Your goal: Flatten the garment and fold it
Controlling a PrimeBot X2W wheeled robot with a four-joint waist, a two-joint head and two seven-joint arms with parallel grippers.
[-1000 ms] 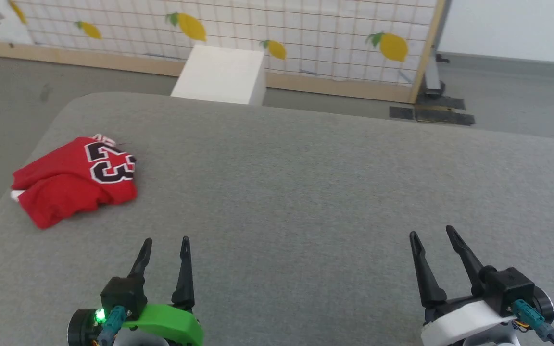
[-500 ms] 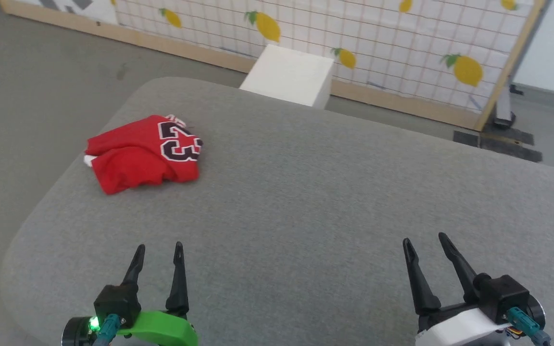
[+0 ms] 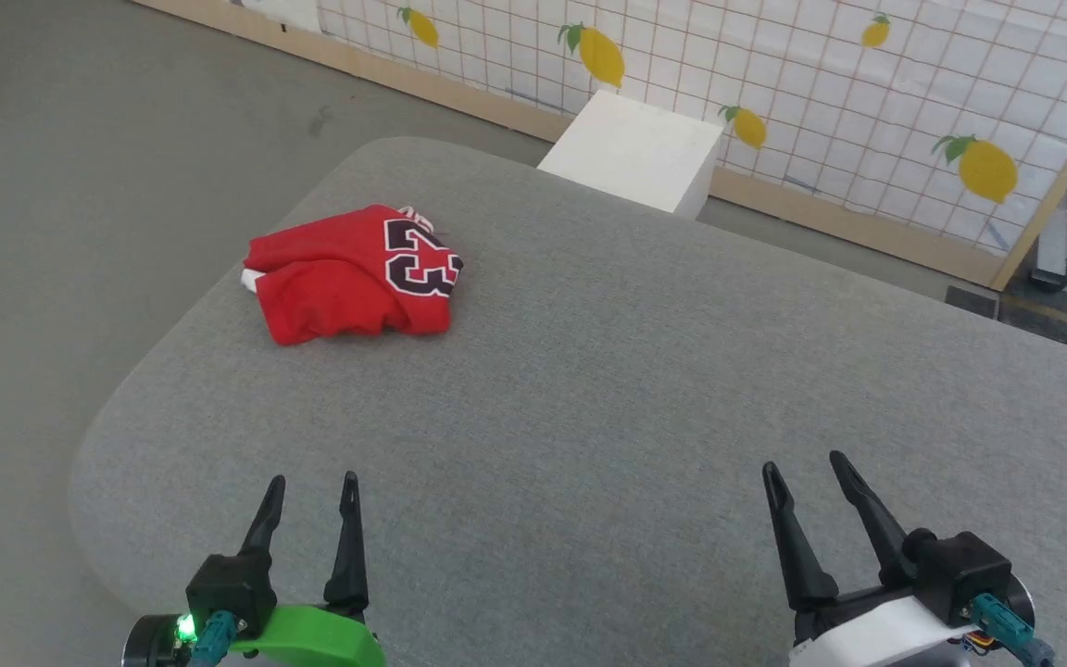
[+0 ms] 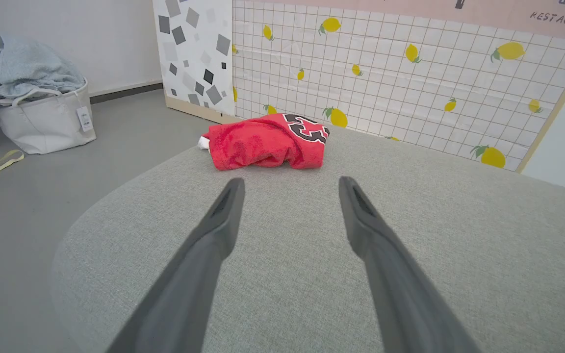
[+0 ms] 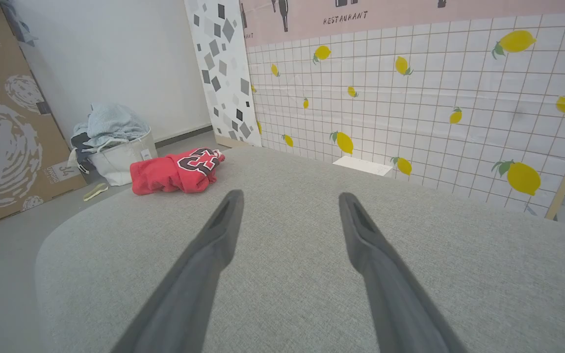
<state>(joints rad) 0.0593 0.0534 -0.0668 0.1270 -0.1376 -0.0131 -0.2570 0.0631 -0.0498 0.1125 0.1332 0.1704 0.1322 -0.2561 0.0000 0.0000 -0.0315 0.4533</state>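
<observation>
At far left corner of counter (image 3: 589,417): garment (image 3: 348,273) is found bunched, "23" uppermost | handling: judged soft, light, limp; to be pinched at an outer red edge | left claw (image 3: 312,478): spread, nothing held | right claw (image 3: 802,460): spread, nothing held, well apart from garment

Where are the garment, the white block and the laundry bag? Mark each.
garment (image 3: 339,287), head view, red body fabric.
white block (image 3: 633,153), head view, top face.
laundry bag (image 4: 39,126), left wrist view, front wall.
</observation>
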